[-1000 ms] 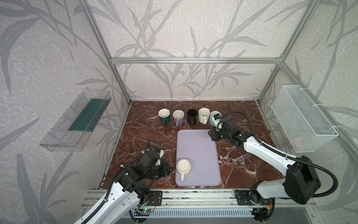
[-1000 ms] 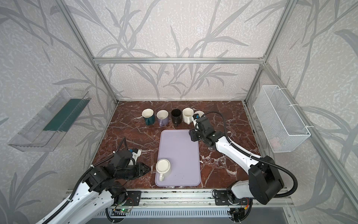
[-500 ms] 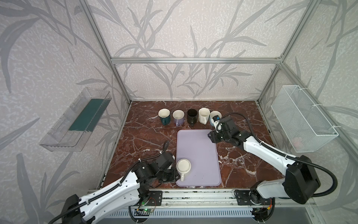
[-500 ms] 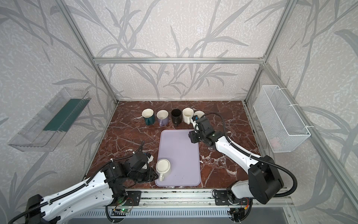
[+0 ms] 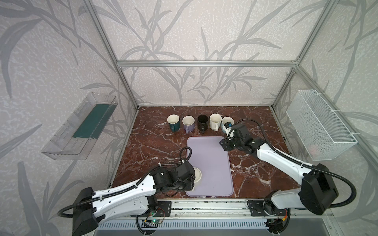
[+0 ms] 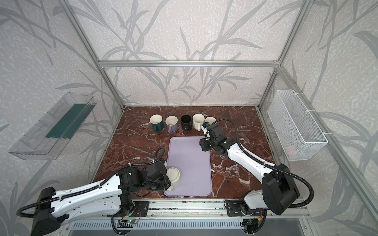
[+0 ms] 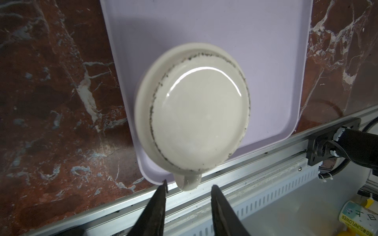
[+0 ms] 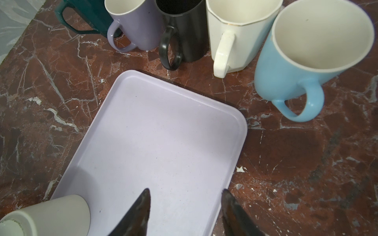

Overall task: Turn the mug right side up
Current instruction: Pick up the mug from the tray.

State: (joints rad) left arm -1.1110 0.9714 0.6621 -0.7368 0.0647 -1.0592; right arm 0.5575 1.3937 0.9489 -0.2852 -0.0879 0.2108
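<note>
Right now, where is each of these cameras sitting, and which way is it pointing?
Top views: high at the front, looking down and back over the table; left arm and right arm both show.
Left wrist: on the left arm, looking down on the upside-down mug; its open jaws flank the handle.
Right wrist: on the right arm, looking across the tray at the upright mugs; its open jaws show.
Shared: both wrist views show that mug and tray.
</note>
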